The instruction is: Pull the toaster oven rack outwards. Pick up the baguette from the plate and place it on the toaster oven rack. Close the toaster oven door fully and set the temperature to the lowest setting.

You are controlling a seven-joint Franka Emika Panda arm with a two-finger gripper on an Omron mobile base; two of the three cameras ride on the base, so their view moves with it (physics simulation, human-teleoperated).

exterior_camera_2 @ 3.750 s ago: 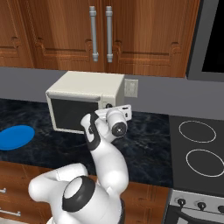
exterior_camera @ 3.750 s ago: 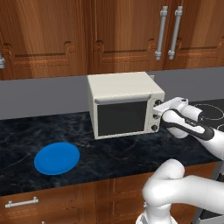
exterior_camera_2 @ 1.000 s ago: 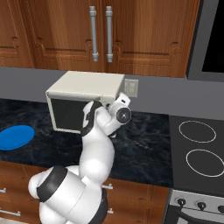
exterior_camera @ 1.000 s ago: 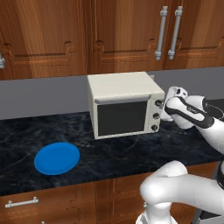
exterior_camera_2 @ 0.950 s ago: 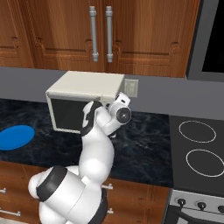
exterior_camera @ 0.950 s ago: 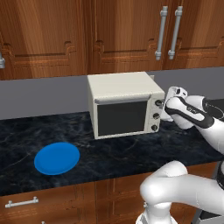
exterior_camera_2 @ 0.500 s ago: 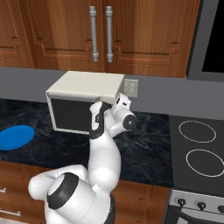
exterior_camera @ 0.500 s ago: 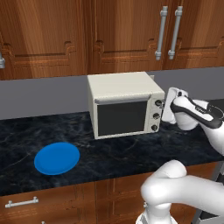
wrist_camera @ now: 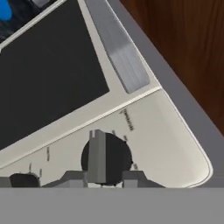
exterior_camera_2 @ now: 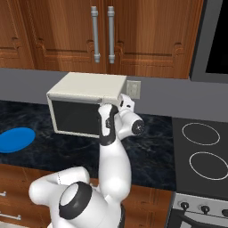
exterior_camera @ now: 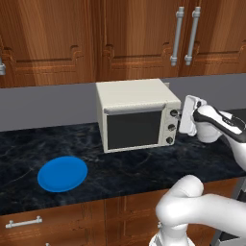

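The gripper (wrist_camera: 104, 177) sits right at a round dark knob (wrist_camera: 106, 158) on the toaster oven's control panel. In the hand view its two fingertips (wrist_camera: 72, 178) rise either side of the knob's lower edge, set narrow and seemingly touching it, though whether they actually pinch it I cannot tell. A raised pale bar crosses the middle of the knob, between the tips, and that ridge looks like the natural place to take hold: a rigid little dial, probably smooth, likely to slip unless squeezed squarely across the bar and turned about its own axis.

Just beyond the fingers lie the tick marks around the knob, then the pale bar handle (wrist_camera: 117, 49) and the dark glass of the toaster oven door (exterior_camera: 133, 129), which stands shut. The left base view shows the gripper (exterior_camera: 182, 118) pressed to the top knob on the right side of the toaster oven (exterior_camera: 136, 113), with two more knobs below.

Far off beyond the door, well apart from the fingers, the plate (exterior_camera: 62, 173) lies bare on the dark counter (exterior_camera: 129, 168). The baguette and rack, presumably inside, are hidden.
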